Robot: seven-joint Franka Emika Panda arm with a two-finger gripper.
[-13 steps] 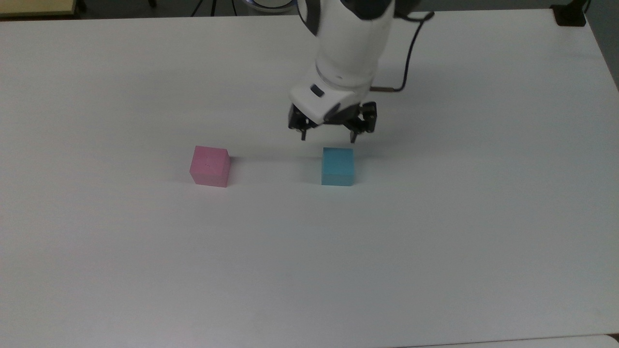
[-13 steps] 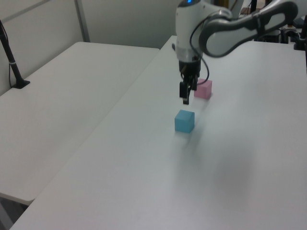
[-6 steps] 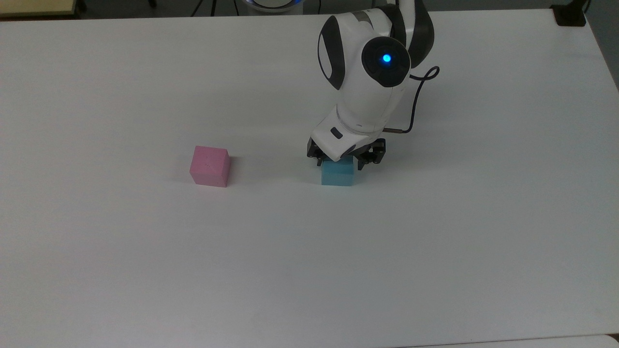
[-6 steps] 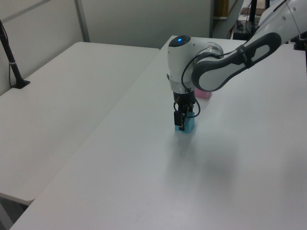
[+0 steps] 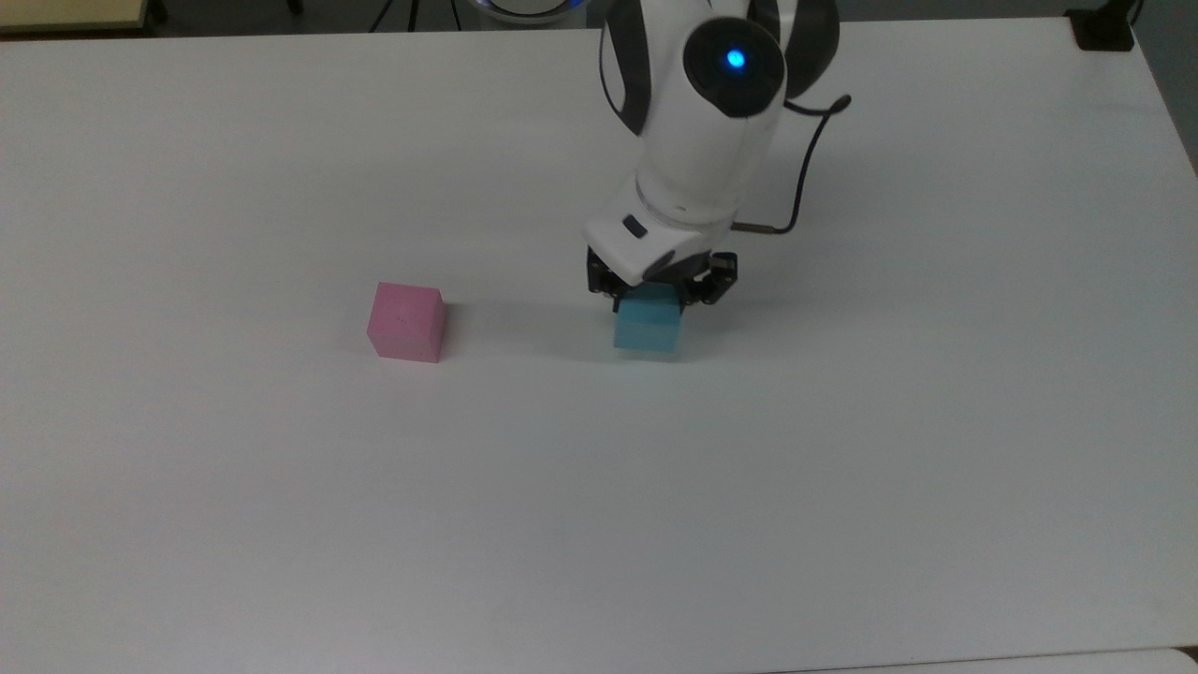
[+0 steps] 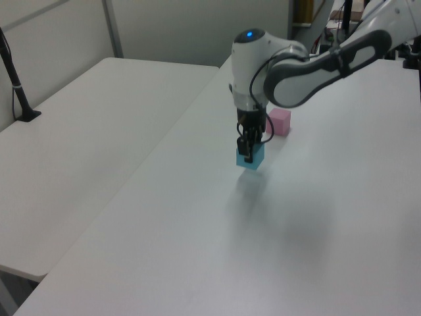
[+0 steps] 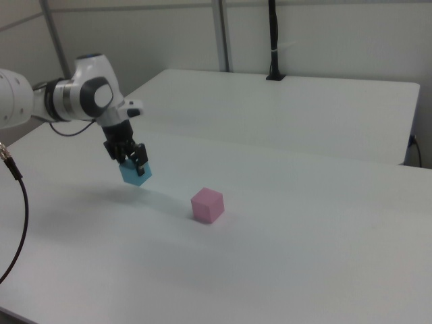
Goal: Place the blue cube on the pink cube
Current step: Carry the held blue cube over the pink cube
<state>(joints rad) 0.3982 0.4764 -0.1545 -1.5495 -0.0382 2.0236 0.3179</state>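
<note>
The white table (image 5: 281, 524) was bare at its near edge in the top view. Farther in sat the pink cube (image 5: 405, 322), alone and flat on the table, with faint specks on its top. Well apart from it, toward the top view's right, was the blue cube (image 5: 647, 324). The gripper (image 5: 661, 292) came straight down on the blue cube from above, and its two black fingers (image 5: 702, 286) squeezed the cube's sides. In the right view the blue cube (image 7: 136, 173) hung a little above the table, with a soft shadow under it, and it was tipped a bit. Behind the gripper rose the fat white arm (image 5: 702, 131) with a blue light on it and a thin black cable (image 5: 803, 159) looping beside it.
</note>
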